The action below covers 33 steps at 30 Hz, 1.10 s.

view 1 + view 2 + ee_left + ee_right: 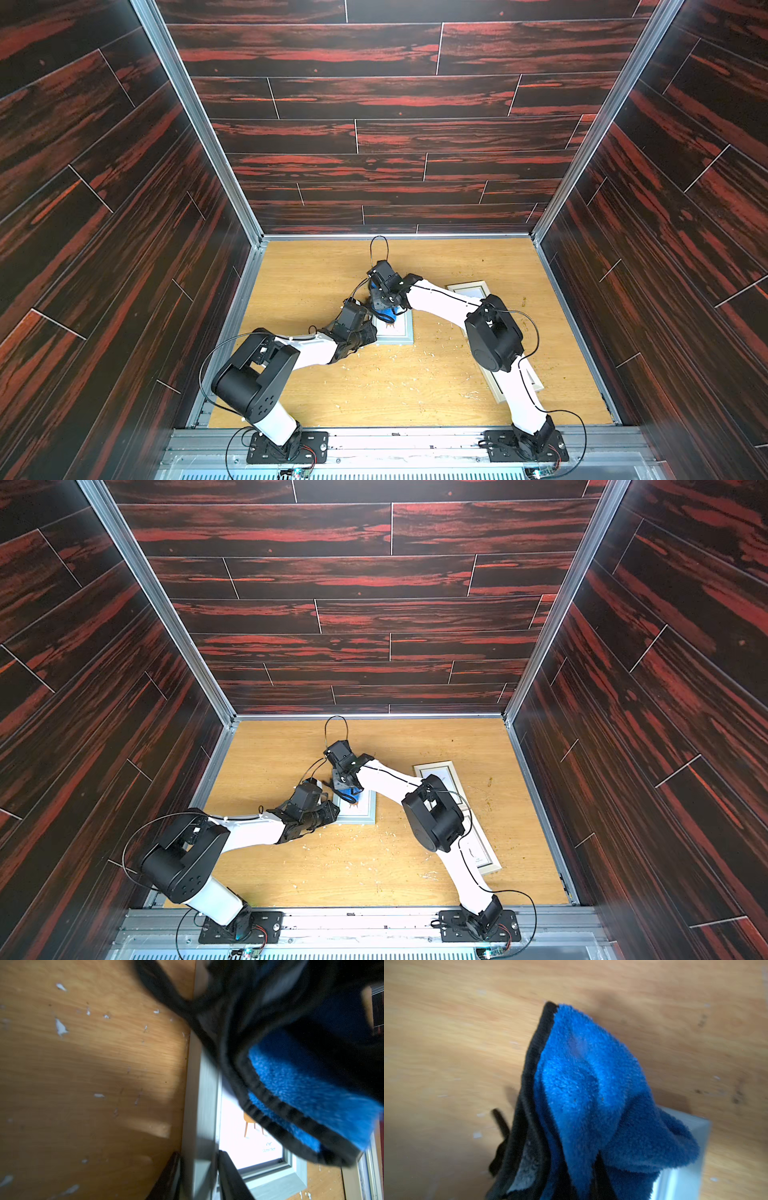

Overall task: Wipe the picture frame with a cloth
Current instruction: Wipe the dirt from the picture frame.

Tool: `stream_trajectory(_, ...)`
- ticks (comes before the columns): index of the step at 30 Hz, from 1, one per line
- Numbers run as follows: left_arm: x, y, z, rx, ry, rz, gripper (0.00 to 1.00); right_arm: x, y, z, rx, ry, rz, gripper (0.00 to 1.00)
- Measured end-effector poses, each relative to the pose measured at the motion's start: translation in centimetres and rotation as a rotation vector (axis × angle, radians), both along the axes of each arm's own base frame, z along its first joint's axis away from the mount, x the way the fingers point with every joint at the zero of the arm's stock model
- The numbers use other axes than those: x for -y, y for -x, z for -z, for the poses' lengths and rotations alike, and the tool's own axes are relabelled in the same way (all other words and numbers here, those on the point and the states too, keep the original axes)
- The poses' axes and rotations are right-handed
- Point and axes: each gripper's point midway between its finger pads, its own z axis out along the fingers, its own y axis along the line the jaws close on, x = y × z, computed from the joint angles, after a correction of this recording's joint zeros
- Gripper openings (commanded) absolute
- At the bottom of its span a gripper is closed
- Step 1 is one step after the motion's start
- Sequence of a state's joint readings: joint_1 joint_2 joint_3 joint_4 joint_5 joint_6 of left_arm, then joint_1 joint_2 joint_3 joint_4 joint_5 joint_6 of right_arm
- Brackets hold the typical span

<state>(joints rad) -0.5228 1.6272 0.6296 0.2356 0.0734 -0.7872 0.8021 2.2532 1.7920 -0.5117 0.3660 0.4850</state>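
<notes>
Pinching the side rail of the picture frame [400, 332], mid-picture in a top view, with the left hand [371, 334]. Gripping the bunched cloth [591, 1084] in the closed right hand [383, 306], over the frame's upper left corner; cannot tell whether touching. Likely to slide the frame across the table [374, 395] if pushed harder than that pinch holds. Liable also to snag the cloth on the left hand, just beside.

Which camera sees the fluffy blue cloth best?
The right wrist view: the cloth fills it, close and fluffy. The left wrist view shows a blurry folded edge; both top views show only a tiny blue patch.
</notes>
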Motion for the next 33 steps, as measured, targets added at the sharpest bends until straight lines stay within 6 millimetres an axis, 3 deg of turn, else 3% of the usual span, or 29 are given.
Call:
stream_trajectory(3,0.0,0.0,0.0,0.001,0.002,-0.001,0.34,4.4,-1.0,1.6,-0.019,0.071,0.073,0.0)
stream_trajectory(7,0.0,0.0,0.0,0.002,0.005,-0.003,0.34,7.7,-1.6,-1.0,0.02,0.097,0.128,0.0)
stream_trajectory(9,0.0,0.0,0.0,0.002,0.004,-0.003,0.34,8.2,-1.4,-2.6,0.038,0.08,0.131,0.0)
stream_trajectory(12,0.0,0.0,0.0,0.001,0.004,-0.003,0.34,6.4,-0.4,-4.3,0.057,0.022,0.087,0.0)
stream_trajectory(14,0.0,0.0,0.0,0.001,0.004,-0.003,0.34,3.7,1.0,-4.5,0.051,-0.023,0.026,0.0)
stream_trajectory(18,0.0,0.0,0.0,0.001,0.004,-0.003,0.34,-0.6,4.5,-2.2,-0.018,-0.054,-0.084,0.0)
stream_trajectory(20,0.0,0.0,0.0,0.001,0.004,-0.003,0.34,-1.1,5.7,-0.5,-0.053,-0.039,-0.104,0.0)
stream_trajectory(23,0.0,0.0,0.0,0.001,0.004,-0.003,0.34,1.2,6.2,1.9,-0.096,0.023,-0.068,0.0)
stream_trajectory(25,0.0,0.0,0.0,0.001,0.004,-0.003,0.34,3.4,5.2,1.8,-0.087,0.037,-0.02,0.0)
stream_trajectory(28,0.0,0.0,0.0,0.001,0.004,-0.003,0.34,7.6,3.8,-0.1,-0.055,0.071,0.067,0.0)
stream_trajectory(30,0.0,0.0,0.0,0.001,0.004,-0.003,0.34,9.4,3.2,-2.2,-0.028,0.058,0.104,0.0)
stream_trajectory(33,0.0,0.0,0.0,0.002,0.004,-0.003,0.34,8.8,3.8,-5.4,0.011,-0.03,0.083,0.0)
